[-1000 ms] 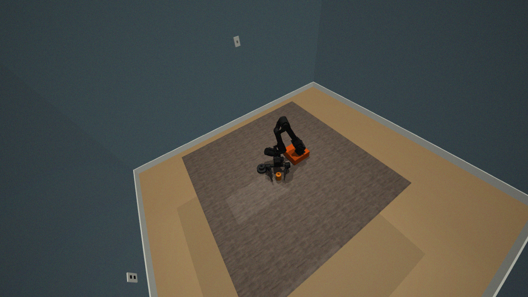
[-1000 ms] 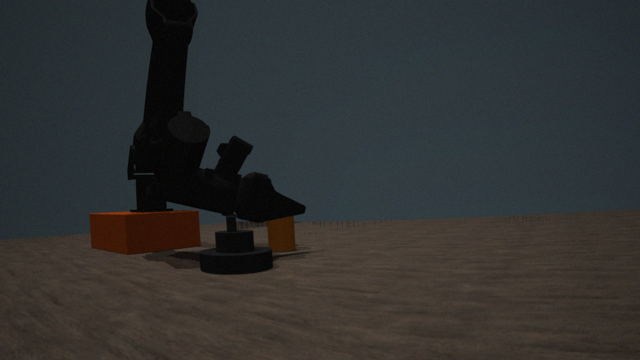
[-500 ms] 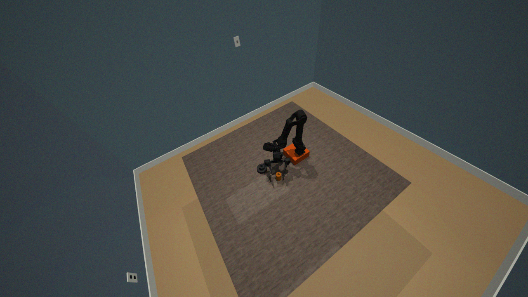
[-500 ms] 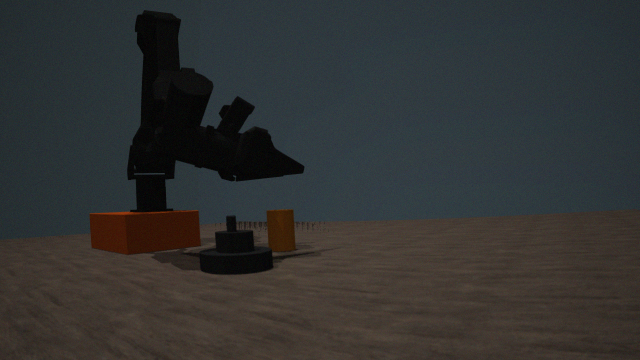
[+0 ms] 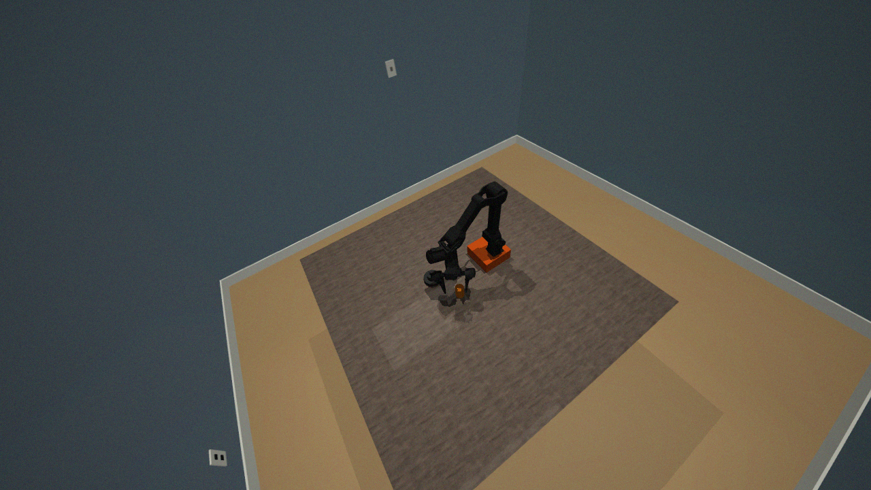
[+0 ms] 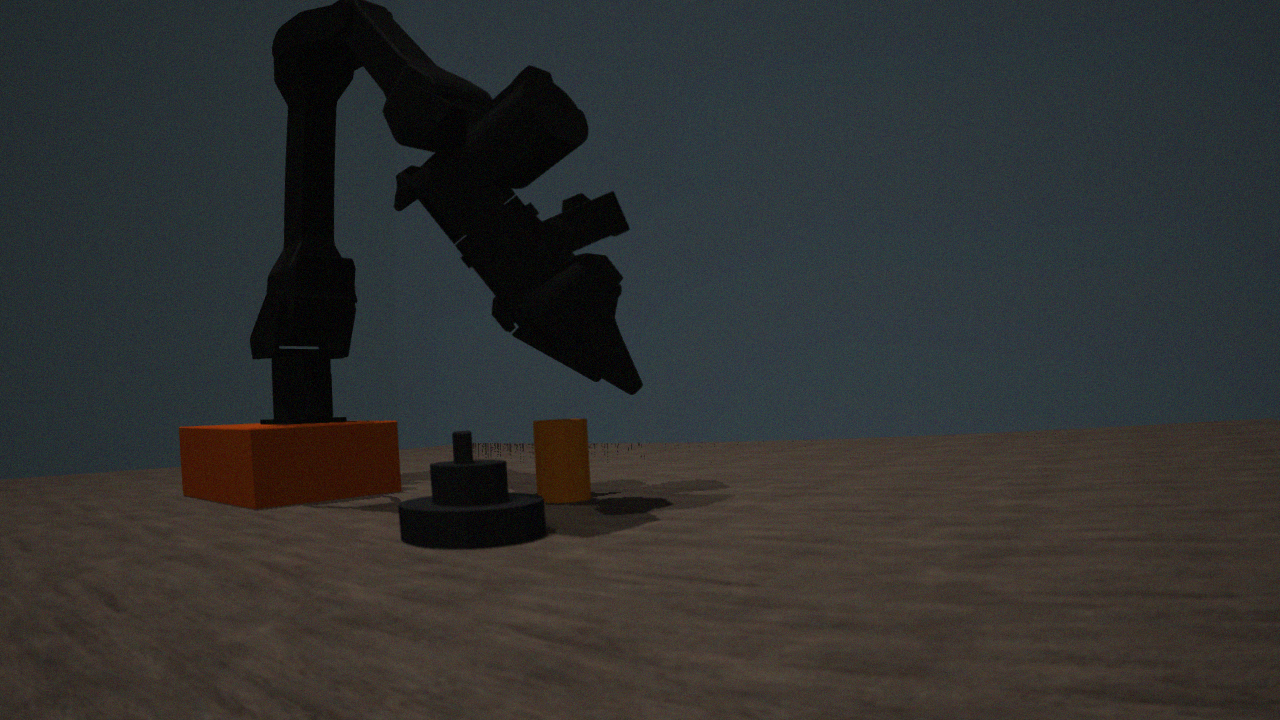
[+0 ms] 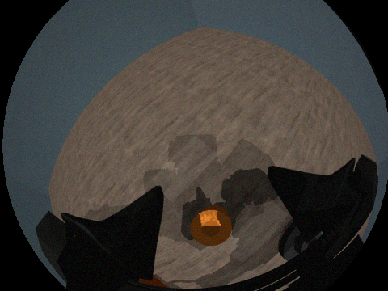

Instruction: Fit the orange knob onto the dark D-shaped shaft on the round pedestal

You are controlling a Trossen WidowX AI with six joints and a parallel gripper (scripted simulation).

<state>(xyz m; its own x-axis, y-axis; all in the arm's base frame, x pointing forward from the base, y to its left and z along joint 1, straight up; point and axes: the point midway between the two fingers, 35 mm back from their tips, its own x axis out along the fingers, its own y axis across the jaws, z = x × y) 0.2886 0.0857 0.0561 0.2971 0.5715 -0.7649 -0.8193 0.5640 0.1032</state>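
Note:
The orange knob point(image 5: 459, 292) point(image 6: 562, 462) point(image 7: 197, 233) stands upright on the table, in shade except for a bright patch on its top. Its hole faces up; its flat side is hard to make out. My gripper point(image 5: 455, 290) point(image 6: 619, 385) point(image 7: 215, 178) is wide open and empty, tilted downward with its fingertips above the knob's height. In the wrist view the knob shows low between the fingers. The dark round pedestal point(image 5: 429, 280) point(image 6: 471, 524) point(image 7: 288, 242) stands beside the knob, partly hidden by the right finger in the wrist view. Its bare shaft point(image 6: 461, 447) points up.
The orange base block point(image 5: 487, 263) point(image 6: 219, 465) of the arm stands behind the knob and pedestal in the top view, and left of them in the exterior view. Shadows of the arm fall around the knob. Blue walls stand beyond the brown surface point(image 5: 517, 365).

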